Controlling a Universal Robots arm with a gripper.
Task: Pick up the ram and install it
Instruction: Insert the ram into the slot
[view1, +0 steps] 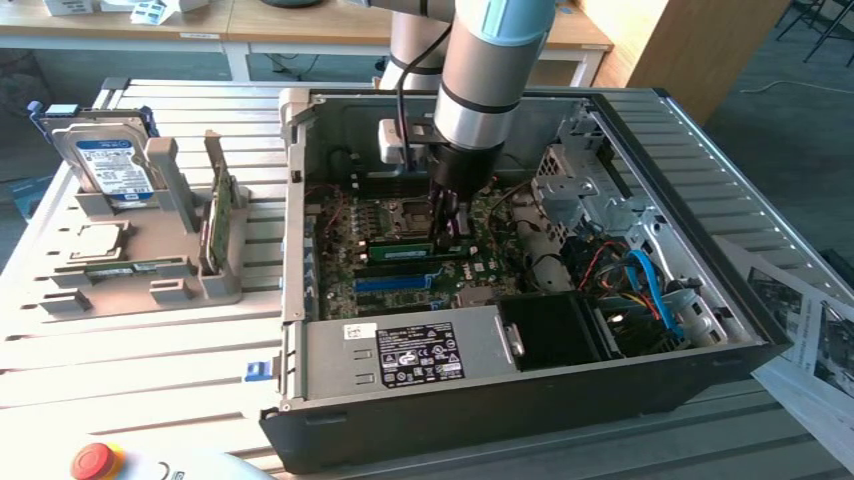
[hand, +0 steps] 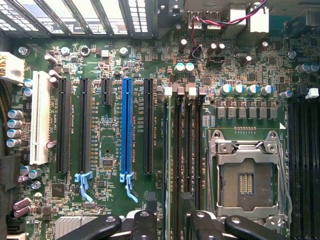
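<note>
Black two-finger tool (view1: 451, 225) released, jaws part open and empty, over slim green circuit-board ram stick (view1: 400, 252) sitting edge-up in green motherboard (hand: 107, 137) beside long blue plastic slot (view1: 394, 283); looks light, stiff, fragile, so pinch flat faces mid-length, off chips.

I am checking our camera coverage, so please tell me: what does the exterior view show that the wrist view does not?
Exterior view: the computer case, its power supply, and a grey tray with a hard drive at the exterior view's left. Wrist view: a white slot and the printed slot labels. Both: the motherboard, its blue slot and the open gripper.
</note>
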